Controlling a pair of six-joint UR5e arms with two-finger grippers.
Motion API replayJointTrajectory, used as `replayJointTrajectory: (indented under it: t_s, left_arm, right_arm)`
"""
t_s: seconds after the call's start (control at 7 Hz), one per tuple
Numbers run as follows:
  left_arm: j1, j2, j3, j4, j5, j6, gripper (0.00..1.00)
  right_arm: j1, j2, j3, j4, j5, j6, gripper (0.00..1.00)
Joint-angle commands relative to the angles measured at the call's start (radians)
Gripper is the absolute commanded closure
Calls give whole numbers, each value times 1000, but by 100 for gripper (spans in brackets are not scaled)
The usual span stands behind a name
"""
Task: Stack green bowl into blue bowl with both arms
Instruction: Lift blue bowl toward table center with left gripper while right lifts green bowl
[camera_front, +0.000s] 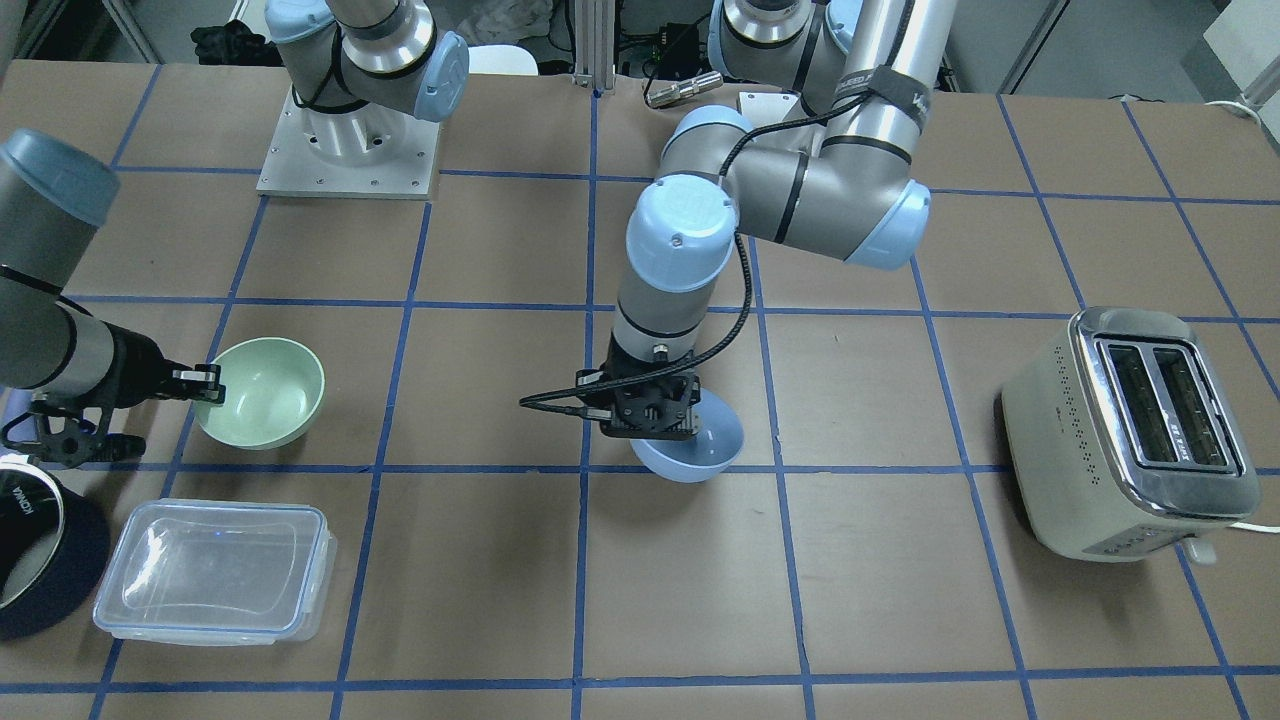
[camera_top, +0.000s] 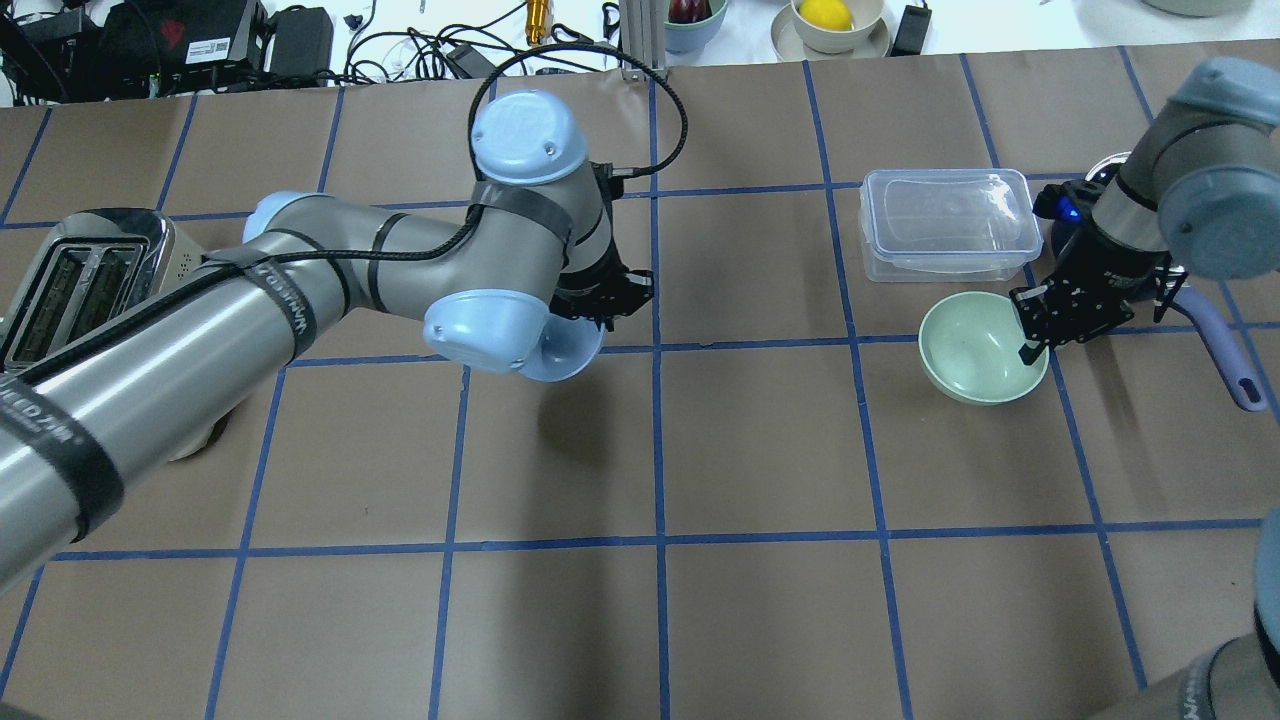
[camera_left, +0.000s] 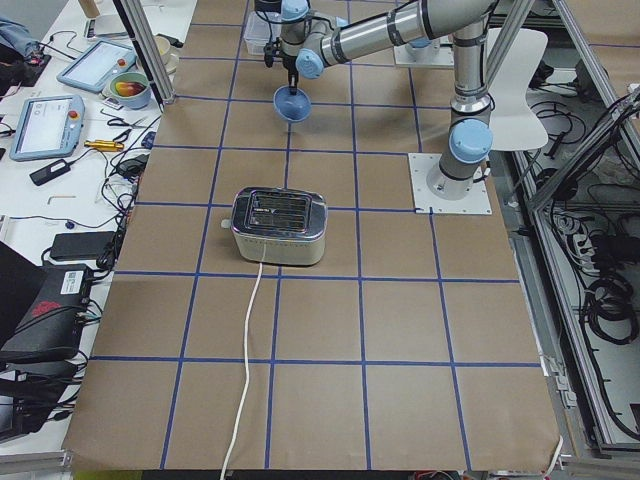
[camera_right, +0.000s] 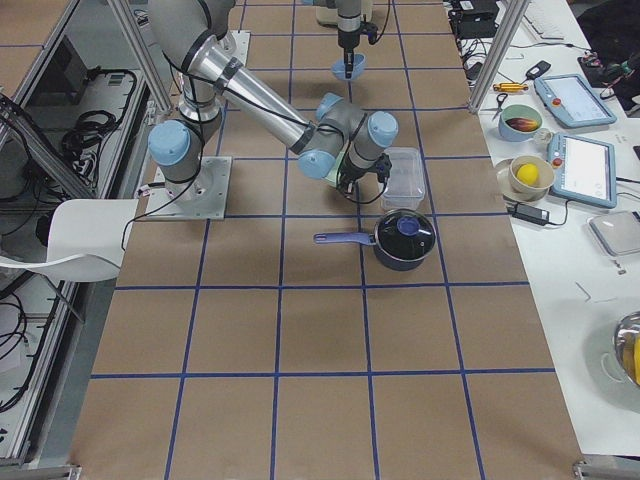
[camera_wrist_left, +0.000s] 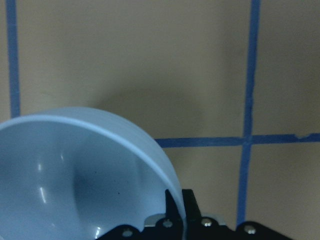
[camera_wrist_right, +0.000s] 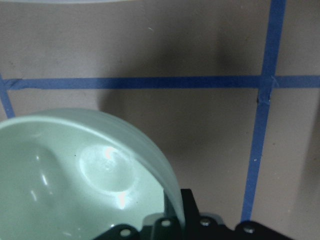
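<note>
The pale blue bowl (camera_front: 705, 450) hangs tilted above the middle of the table, its shadow on the paper below. My left gripper (camera_front: 668, 430) is shut on its rim; the left wrist view shows the bowl (camera_wrist_left: 75, 170) with a finger (camera_wrist_left: 187, 202) outside its wall. The mint-green bowl (camera_front: 265, 390) is upright to the right of the table's middle. My right gripper (camera_front: 210, 385) is shut on its rim, as the right wrist view shows (camera_wrist_right: 75, 175). I cannot tell whether the green bowl rests on the table or is just off it. The two bowls are far apart.
A clear lidded plastic container (camera_front: 215, 570) lies right beside the green bowl. A dark blue saucepan (camera_right: 400, 238) stands beyond it, its handle (camera_top: 1225, 350) pointing toward the robot. A cream toaster (camera_front: 1130, 430) stands to the left of the table's middle.
</note>
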Motion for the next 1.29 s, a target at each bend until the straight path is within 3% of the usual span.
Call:
replayJointTrajectory:
  t_s: [0.0, 0.29, 0.43, 0.57, 0.86, 1.14]
  left_arm:
    - [-82, -95, 64, 9, 1, -109, 100]
    - [-106, -120, 70, 23, 1, -127, 100]
    - [-118, -123, 71, 26, 3, -124, 24]
    - [-117, -105, 93, 41, 6, -121, 0]
    - [-64, -51, 151, -54, 13, 20, 0]
    - [111, 33, 140, -153, 9, 230, 0]
  right_arm:
    - [0, 8, -127, 122, -2, -13, 100]
    - [-2, 8, -122, 121, 1, -13, 100]
    - [-2, 9, -121, 121, 3, -13, 100]
    - [-2, 8, -124, 121, 3, -13, 100]
    - [12, -7, -138, 127, 50, 2, 100]
    - [116, -21, -176, 124, 125, 80, 100]
